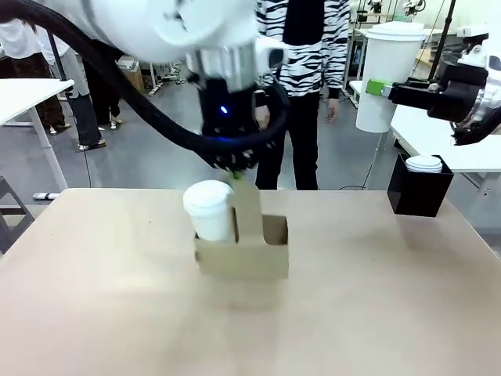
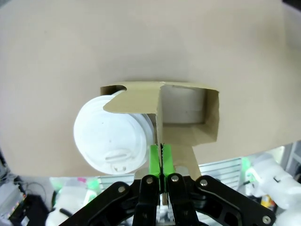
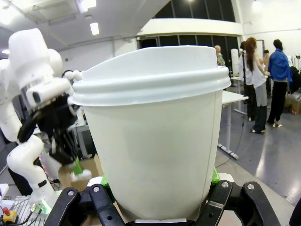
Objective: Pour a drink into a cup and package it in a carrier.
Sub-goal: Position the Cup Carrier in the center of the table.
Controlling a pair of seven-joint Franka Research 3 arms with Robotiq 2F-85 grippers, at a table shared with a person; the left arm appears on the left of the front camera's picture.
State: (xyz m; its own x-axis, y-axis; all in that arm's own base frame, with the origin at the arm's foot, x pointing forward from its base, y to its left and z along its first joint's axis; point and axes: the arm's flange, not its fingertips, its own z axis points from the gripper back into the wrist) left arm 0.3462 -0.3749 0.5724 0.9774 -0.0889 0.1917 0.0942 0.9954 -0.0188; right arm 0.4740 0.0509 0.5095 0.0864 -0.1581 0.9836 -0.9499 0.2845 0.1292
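Note:
The brown cardboard carrier (image 1: 244, 257) is at the table's middle. My left gripper (image 1: 235, 171) comes down from above and is shut on the top of its upright handle panel (image 2: 159, 117), green pads (image 2: 154, 160) pressed flat on the card. A lidded white cup (image 1: 210, 210) stands in the carrier's left slot, its lid (image 2: 112, 140) seen from above; the other slot (image 2: 184, 107) holds nothing. Whether the carrier rests on the table or hangs just above it I cannot tell. High at the right, my right gripper (image 3: 159, 181) is shut on a second lidded white cup (image 1: 389, 74). The drink is hidden.
A black box (image 1: 419, 196) with white lids (image 1: 424, 163) on top stands at the table's far right. A person in a striped top (image 1: 307, 47) stands behind the far edge. The tan table (image 1: 94, 298) is bare around the carrier. A white table (image 1: 438, 137) lies beyond on the right.

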